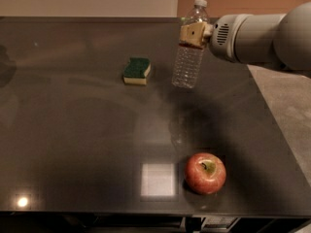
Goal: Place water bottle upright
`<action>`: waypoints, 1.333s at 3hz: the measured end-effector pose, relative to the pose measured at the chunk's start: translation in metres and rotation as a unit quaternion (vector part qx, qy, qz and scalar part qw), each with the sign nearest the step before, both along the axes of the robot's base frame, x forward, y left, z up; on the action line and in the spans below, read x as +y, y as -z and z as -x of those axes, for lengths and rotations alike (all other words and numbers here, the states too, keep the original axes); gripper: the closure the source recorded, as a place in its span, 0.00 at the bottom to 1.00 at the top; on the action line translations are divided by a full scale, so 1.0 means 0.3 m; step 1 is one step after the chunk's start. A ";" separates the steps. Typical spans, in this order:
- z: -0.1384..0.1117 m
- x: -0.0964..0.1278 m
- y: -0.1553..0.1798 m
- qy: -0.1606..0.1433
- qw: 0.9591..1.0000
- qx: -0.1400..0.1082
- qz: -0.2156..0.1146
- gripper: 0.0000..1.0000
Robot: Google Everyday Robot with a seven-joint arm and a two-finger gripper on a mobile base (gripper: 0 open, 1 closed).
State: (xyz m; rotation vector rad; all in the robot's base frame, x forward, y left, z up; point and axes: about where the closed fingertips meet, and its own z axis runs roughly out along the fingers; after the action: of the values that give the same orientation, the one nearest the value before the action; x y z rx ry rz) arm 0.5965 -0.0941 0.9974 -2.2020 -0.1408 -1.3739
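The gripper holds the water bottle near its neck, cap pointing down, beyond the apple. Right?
Not quite. The camera view shows the white cap pointing up, not down. The rest holds: the gripper grips the water bottle near its neck, beyond the apple.

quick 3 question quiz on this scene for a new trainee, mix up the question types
1. True or false: the bottle lies flat on the table.
2. Where does the gripper hold the bottle? A) at the base B) on the upper part, below the neck C) by the cap
3. Which thing sits closest to the table's near edge?

Key
1. False: it is cap-up, slightly tilted, in the gripper's grasp.
2. B
3. The apple; the sponge lies farther back, left of the bottle.
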 end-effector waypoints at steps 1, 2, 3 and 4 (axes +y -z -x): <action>0.008 0.005 0.025 -0.034 0.999 -0.036 0.003 1.00; 0.024 0.010 0.061 -0.069 0.992 -0.088 0.053 1.00; 0.040 0.015 0.098 -0.096 0.980 -0.134 0.112 1.00; 0.056 0.022 0.132 -0.105 0.969 -0.168 0.145 1.00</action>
State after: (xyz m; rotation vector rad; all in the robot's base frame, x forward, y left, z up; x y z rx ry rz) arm 0.5798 -0.0874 0.9576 -2.0823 -0.7201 -1.6750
